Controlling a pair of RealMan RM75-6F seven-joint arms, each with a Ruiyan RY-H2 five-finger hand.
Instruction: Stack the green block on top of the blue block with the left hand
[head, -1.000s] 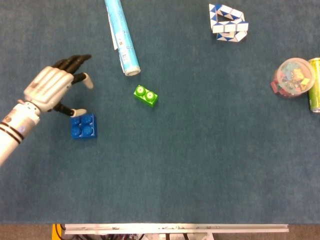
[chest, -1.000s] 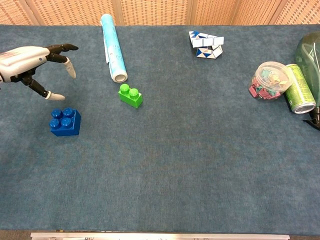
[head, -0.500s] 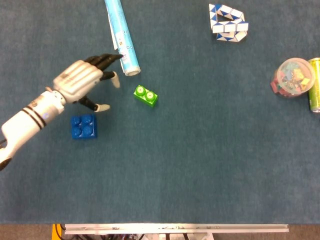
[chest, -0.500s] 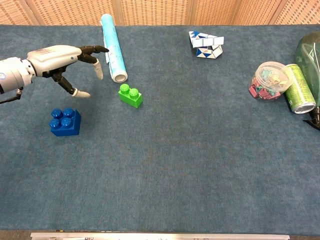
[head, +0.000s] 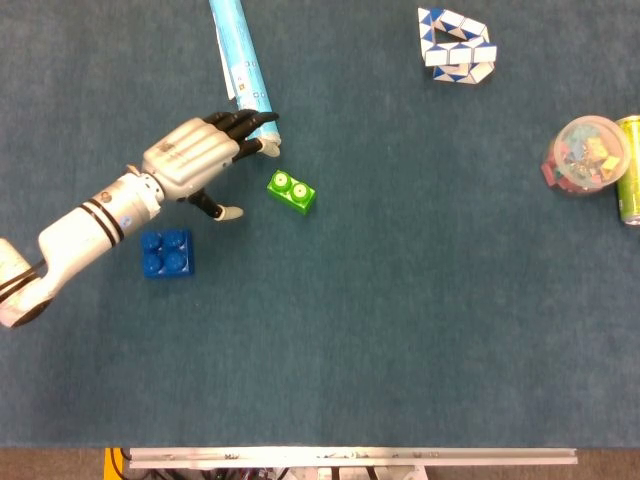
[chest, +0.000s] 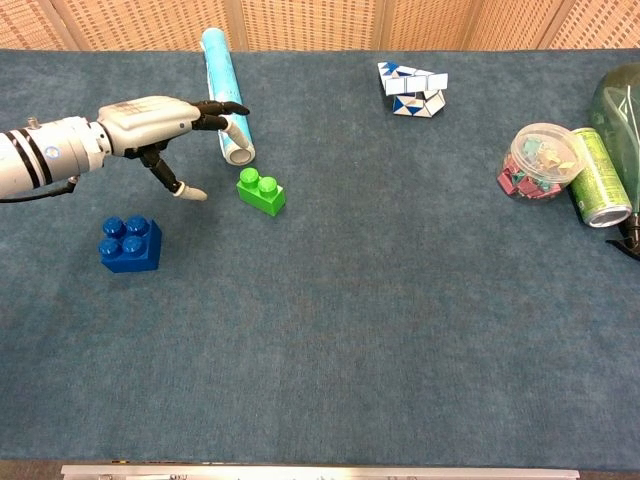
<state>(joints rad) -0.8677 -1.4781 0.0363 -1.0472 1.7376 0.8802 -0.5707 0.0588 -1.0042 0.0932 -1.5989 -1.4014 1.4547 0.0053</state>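
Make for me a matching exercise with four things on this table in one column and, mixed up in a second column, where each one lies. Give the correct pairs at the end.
Things:
1. green block
2. blue block
3. light blue tube
4. green can

Places:
A. at the far right, beside the clear tub of small pieces
B. on the table below the left arm, untouched
C. just right of the open left hand, not yet held
D. at the far edge, its near end by the fingertips

Pairs: 1-C, 2-B, 3-D, 4-A

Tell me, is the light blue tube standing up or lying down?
Lying down: the light blue tube rests lengthwise on the table, its open end facing the green block.
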